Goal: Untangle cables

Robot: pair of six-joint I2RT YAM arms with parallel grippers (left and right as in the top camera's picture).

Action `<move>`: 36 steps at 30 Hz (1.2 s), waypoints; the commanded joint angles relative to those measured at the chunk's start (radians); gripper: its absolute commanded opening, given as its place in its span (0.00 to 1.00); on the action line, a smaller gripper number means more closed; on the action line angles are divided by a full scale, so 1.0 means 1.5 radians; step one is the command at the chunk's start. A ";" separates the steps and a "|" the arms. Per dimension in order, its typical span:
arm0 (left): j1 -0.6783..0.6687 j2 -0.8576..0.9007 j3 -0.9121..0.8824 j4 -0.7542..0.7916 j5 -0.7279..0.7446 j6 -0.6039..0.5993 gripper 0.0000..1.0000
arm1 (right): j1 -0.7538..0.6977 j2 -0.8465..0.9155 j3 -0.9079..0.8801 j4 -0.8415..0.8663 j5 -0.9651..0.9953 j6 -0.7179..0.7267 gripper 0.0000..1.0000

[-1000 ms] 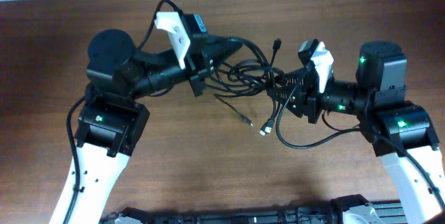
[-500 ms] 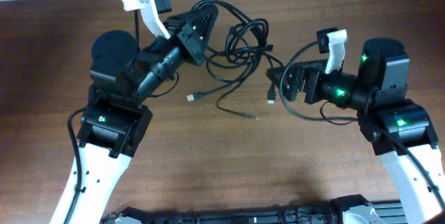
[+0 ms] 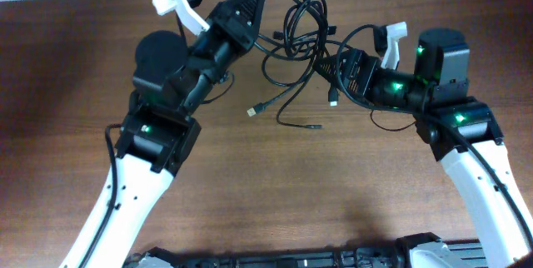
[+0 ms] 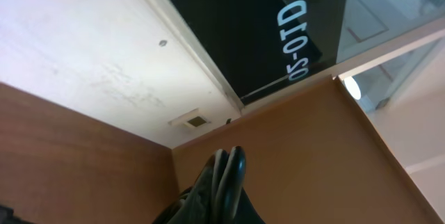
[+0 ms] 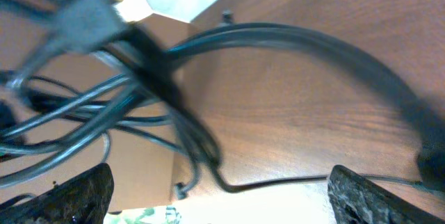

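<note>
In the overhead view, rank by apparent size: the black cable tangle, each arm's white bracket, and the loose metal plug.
Tangle of thin black cables: largest.
White plastic bracket on the left arm, then right arm's white bracket; unsure, camera nearness may differ.
Small metal-tipped plug: smallest.

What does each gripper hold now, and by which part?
The left gripper, fingers shut, seems to hold the cables by a loop at the tangle's upper-left edge. The right gripper is open, holding nothing.

The cables [image 3: 293, 27] are black; one plug [image 3: 252, 112] below them is pale gold. The table [image 3: 333, 193] is reddish-brown with fine wood grain. Flanking the cables, the left arm [image 3: 162, 60] and right arm [image 3: 445, 60] are black and white, the right with green lights [image 3: 423, 50].
</note>
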 commanded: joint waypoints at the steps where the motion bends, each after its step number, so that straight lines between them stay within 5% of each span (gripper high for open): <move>1: -0.015 0.008 0.016 0.039 0.012 -0.055 0.00 | -0.001 0.001 0.002 0.006 0.002 0.001 0.93; 8: -0.090 0.008 0.016 0.134 0.007 -0.055 0.00 | -0.001 0.002 0.001 -0.002 0.082 0.000 0.91; 16: -0.092 0.006 0.016 0.218 0.042 -0.055 0.00 | -0.002 0.002 0.000 -0.102 0.378 -0.020 0.90; 32: -0.004 0.003 0.016 0.231 0.035 -0.045 0.00 | -0.002 0.002 0.000 -0.243 0.654 -0.106 0.90; 36: 0.013 0.003 0.016 0.230 0.036 0.054 0.00 | -0.002 0.002 0.000 -0.249 0.656 -0.180 0.90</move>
